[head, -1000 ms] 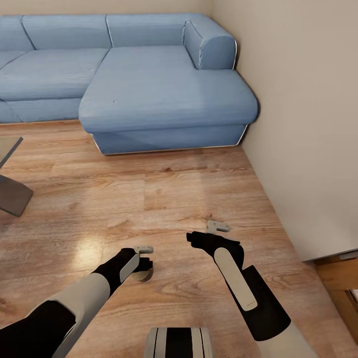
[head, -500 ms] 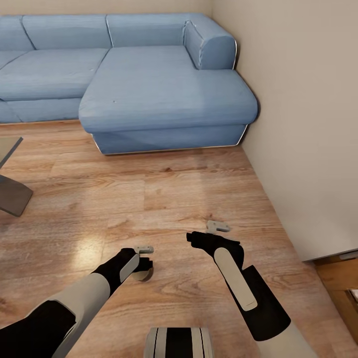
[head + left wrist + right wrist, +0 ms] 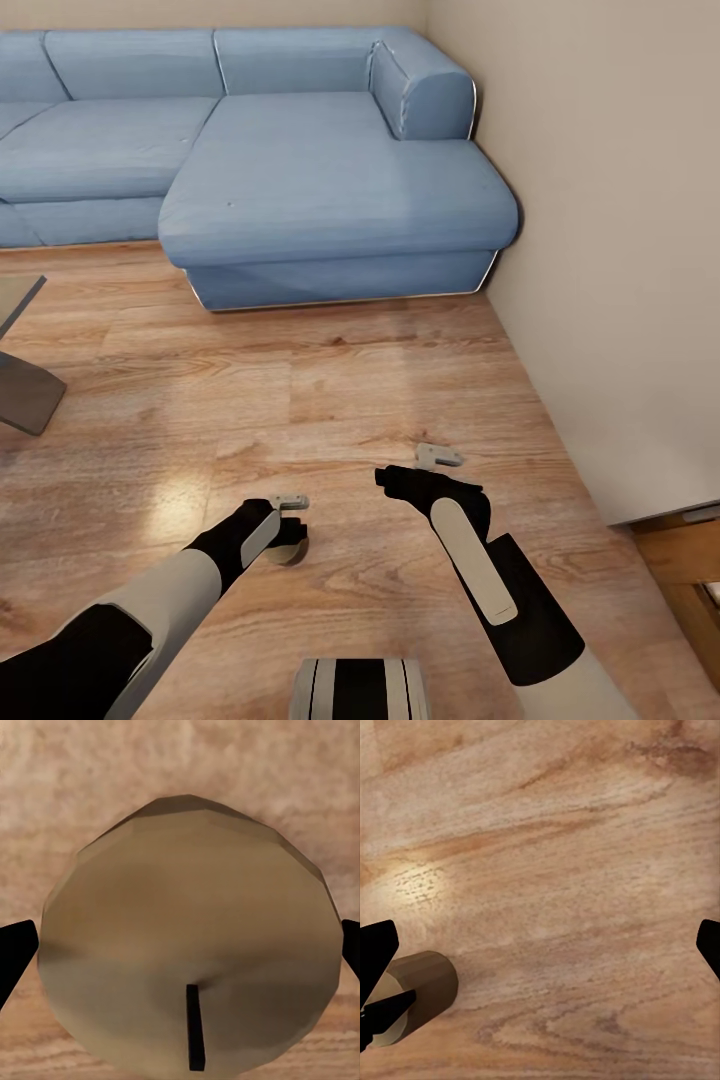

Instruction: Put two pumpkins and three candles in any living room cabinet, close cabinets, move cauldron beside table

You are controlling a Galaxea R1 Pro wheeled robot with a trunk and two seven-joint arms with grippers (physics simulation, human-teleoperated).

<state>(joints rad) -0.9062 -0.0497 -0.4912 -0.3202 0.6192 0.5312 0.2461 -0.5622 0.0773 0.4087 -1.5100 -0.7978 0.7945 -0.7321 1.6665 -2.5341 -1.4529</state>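
Showing wood floor (image 3: pixel 380 380) | blue sofa (image 3: pixel 300 170) | beige wall (image 3: pixel 620 250)

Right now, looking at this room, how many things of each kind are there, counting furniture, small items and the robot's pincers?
Sofa: 1
Table, partly in view: 1
Cabinet, partly in view: 1
Candle: 1
Pincers, left pincer and right pincer: 2
Total: 6

Floor (image 3: pixel 330 400): grained wood planks, slight gloss glare. Sofa (image 3: pixel 300 170): matt blue cloth. Candle (image 3: pixel 187 945): smooth, dull tan wax, dark wick.
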